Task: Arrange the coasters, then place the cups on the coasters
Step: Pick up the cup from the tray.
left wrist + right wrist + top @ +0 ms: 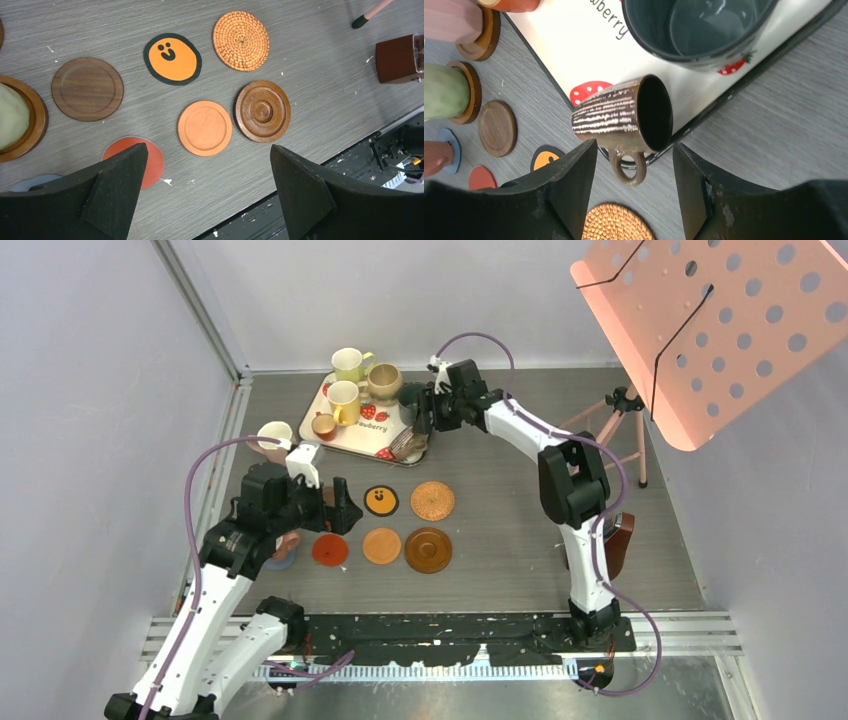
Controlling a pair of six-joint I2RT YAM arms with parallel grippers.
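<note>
My right gripper (634,145) is open, its fingers on either side of the handle of a brown striped cup (624,117) without touching it. That cup lies on its side at the corner of the strawberry tray (355,445), next to a dark teal cup (694,25). My left gripper (208,147) hangs open and empty above the coasters: red (150,157), orange (205,128), dark wooden (262,111), wicker (241,40), black with an orange face (172,59) and bare brown wooden (87,89). A pale green cup (12,117) stands on a wooden coaster.
Two yellow cups (348,364), a tan cup (385,383) and a small orange-brown cup (323,426) stand on the tray. A pink perforated stand (720,320) on a tripod (615,410) overhangs the back right. A brown box (400,57) sits by the right arm.
</note>
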